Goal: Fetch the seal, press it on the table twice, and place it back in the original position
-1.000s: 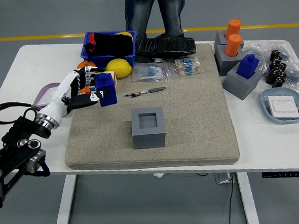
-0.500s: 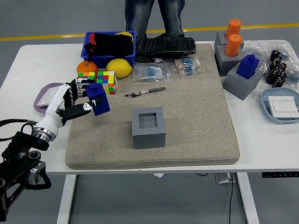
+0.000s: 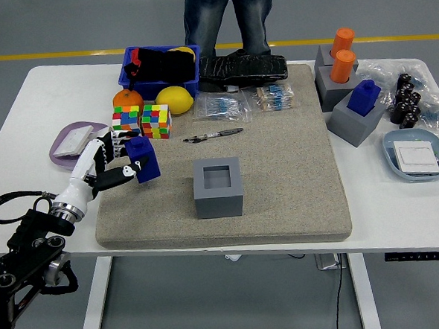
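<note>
From the head camera I look down on a white counter (image 3: 22, 109) with a large beige mat (image 3: 279, 168) laid across its middle. My left hand (image 3: 104, 165) reaches in from the lower left, white fingers (image 3: 119, 173) closed around a blue seal (image 3: 141, 158). The seal sits tilted in that grasp over the mat's left edge; I cannot tell whether its base touches the mat. My right hand is out of view.

Near the mat's centre stands a grey square holder (image 3: 218, 187) with an open, empty socket on top. Behind the seal are two multicoloured puzzle cubes (image 3: 142, 120) side by side, with an orange (image 3: 127, 98) and a lemon (image 3: 174, 99) just beyond them. To the left of my hand lies a lilac plate (image 3: 62, 153) carrying something pale. A pen (image 3: 212, 135) lies on the mat between the cubes and some clear packets (image 3: 249, 101).

At the far edge sit a blue bin (image 3: 162, 71) holding dark items and a black wrapped bundle (image 3: 242, 68). On the right, grey blocks hold two orange cylinders (image 3: 342, 54) and a second blue seal (image 3: 364, 97). Further right are small dark bottles (image 3: 405, 97) and a light blue dish (image 3: 416, 155).

A person in jeans (image 3: 229, 18) stands at the far side; no hands show.
</note>
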You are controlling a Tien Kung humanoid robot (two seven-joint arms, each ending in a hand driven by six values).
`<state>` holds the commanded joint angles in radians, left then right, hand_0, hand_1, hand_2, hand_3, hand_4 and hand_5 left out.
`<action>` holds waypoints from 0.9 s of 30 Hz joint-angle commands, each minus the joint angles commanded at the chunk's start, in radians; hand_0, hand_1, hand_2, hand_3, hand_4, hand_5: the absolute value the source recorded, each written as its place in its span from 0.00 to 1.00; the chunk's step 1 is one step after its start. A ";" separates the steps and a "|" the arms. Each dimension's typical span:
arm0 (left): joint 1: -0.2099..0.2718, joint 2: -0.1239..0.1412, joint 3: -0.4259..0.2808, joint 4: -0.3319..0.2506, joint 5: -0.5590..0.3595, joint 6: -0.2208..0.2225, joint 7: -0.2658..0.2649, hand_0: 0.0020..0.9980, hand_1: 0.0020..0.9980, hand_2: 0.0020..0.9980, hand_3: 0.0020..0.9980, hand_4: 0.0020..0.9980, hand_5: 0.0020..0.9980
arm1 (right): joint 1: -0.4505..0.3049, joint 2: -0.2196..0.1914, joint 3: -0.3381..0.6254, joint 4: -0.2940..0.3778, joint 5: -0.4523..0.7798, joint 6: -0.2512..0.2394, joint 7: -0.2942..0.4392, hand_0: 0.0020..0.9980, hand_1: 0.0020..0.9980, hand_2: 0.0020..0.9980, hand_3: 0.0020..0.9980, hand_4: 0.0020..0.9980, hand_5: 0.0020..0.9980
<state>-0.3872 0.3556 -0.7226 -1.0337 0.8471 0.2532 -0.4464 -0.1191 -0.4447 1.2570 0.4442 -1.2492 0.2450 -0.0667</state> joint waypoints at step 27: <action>0.061 -0.019 -0.003 0.071 0.010 0.015 -0.044 0.63 0.44 0.48 0.63 0.63 0.00 | 0.000 0.000 -0.010 0.016 0.003 0.000 0.005 0.80 0.71 0.68 0.68 0.85 0.48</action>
<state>-0.3257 0.3364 -0.7251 -0.9622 0.8576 0.2680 -0.4909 -0.1196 -0.4443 1.2468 0.4604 -1.2461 0.2450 -0.0612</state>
